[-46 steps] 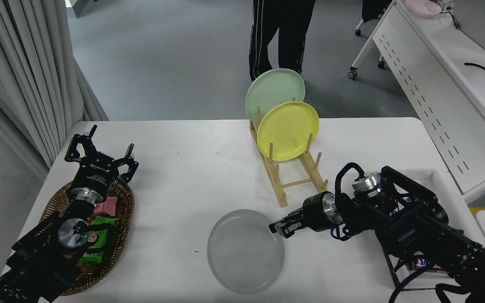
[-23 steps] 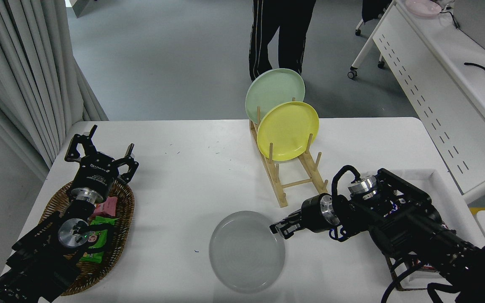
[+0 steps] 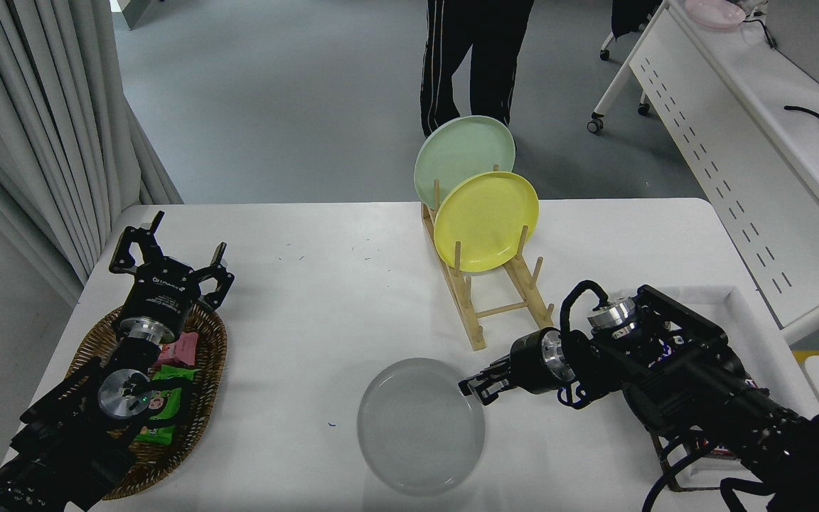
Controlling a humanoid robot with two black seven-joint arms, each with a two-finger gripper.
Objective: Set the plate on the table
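Here, at the far left edge, pale grey pleated curtains (image 3: 33, 128) hang down. The black left arm comes in from the near left corner and points away from the camera, lying over an oval brown wicker basket (image 3: 203, 398) that holds a pink packet (image 3: 180, 348) and a green packet (image 3: 168, 412); the print on these two packets is too small to read. The left gripper (image 3: 168, 249) is beyond the far rim of the basket, its black fingers spread apart with nothing between them. There is small white lettering on its body, but I cannot read it.

In the near middle of the large white rectangular table (image 3: 324, 284), the round light-grey plate (image 3: 420, 427) lies flat on the surface. Just beyond it, toward the right, stands one light wooden dish rack (image 3: 495, 299) with two plates upright in it: a round yellow plate (image 3: 486, 220) in front and a round pale green plate (image 3: 461, 153) behind. So I count three plates on this table. Behind the rack a person in black trousers (image 3: 473, 57) stands on the grey floor.

The black right arm comes in from the near right corner, bent at the elbow, and reaches left. The right gripper (image 3: 479, 387) is low at the right rim of the grey plate and closed on that rim. Under this arm there is a white tray (image 3: 743, 306). At the far right stands a white perforated-panel desk (image 3: 722, 142).
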